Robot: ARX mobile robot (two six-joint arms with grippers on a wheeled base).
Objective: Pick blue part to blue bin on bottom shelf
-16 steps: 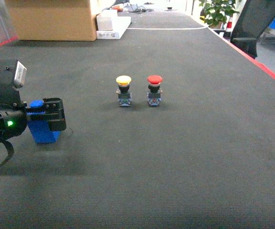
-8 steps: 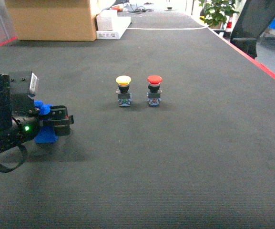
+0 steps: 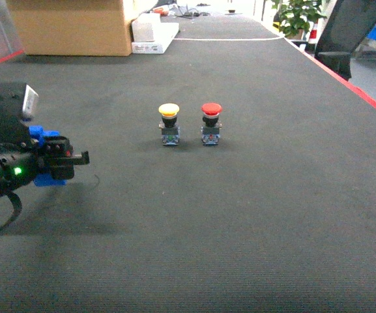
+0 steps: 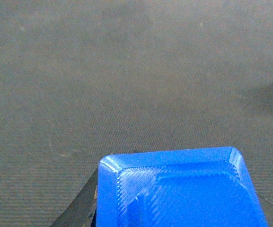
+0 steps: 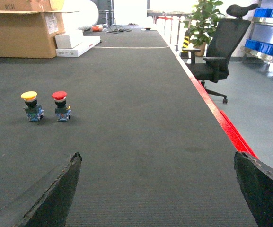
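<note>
The blue part [image 3: 36,133] is a small blue block held in my left gripper [image 3: 67,160] at the far left of the head view, a little above the dark mat. It fills the bottom of the left wrist view as a blue part [image 4: 174,189], with one dark finger [image 4: 79,210] against its left side. My right gripper [image 5: 157,189] stands open over bare mat, with nothing between its fingers, and does not show in the head view. Blue bins on rack shelves are in view at the far right.
A yellow-capped push button [image 3: 169,124] and a red-capped one [image 3: 211,122] stand side by side mid-mat. A cardboard box [image 3: 70,26] and a white box [image 3: 152,36] sit at the back left. A red line [image 5: 221,118] edges the mat's right side, with an office chair [image 5: 216,56] and a steel rack with blue containers [image 5: 268,45] beyond.
My left gripper has turned and risen slightly with the blue part in it, ending a bit further left. The push buttons have not moved.
</note>
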